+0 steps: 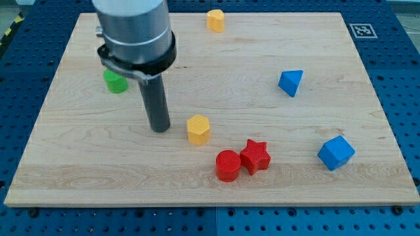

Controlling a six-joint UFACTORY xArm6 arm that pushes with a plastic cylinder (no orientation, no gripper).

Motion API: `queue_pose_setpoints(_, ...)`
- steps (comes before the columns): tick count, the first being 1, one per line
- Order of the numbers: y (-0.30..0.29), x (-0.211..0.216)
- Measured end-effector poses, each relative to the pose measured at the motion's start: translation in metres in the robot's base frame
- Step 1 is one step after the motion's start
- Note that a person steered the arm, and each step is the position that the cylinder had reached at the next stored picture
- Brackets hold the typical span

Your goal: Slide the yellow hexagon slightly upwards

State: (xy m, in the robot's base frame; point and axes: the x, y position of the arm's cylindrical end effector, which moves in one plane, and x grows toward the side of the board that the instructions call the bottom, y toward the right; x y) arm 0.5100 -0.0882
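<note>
Red cylinder [228, 165] and red star [255, 156] touch at the worktop's [79, 170] near edge; above them sits the yellow hexagon [198, 129], with my tip [159, 129] (a bare rod, holding nothing) just to its left

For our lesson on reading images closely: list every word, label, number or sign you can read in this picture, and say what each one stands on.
No readable words, numbers or brands.
One sign: a black-and-white square marker on the blue surface by the board's top right corner; it is a pattern, not text.
The blocks and my tip carry no lettering.
</note>
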Motion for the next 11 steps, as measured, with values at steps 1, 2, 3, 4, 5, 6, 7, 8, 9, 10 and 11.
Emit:
queue_pose_setpoints(1, 0.003, 0.021)
queue_pose_setpoints(2, 0.015, 0.030)
queue_pose_setpoints(3, 0.020, 0.034)
queue_pose_setpoints(4, 0.033, 0.041)
queue_pose_setpoints(5, 0.046, 0.041)
queue_pose_setpoints(6, 0.048, 0.031)
queue_pose_setpoints(7, 0.048, 0.027)
queue_pose_setpoints(8, 0.051, 0.027)
queue_pose_setpoints(9, 0.053, 0.027)
queue_pose_setpoints(10, 0.053, 0.027)
queue_pose_setpoints(11, 0.057, 0.015)
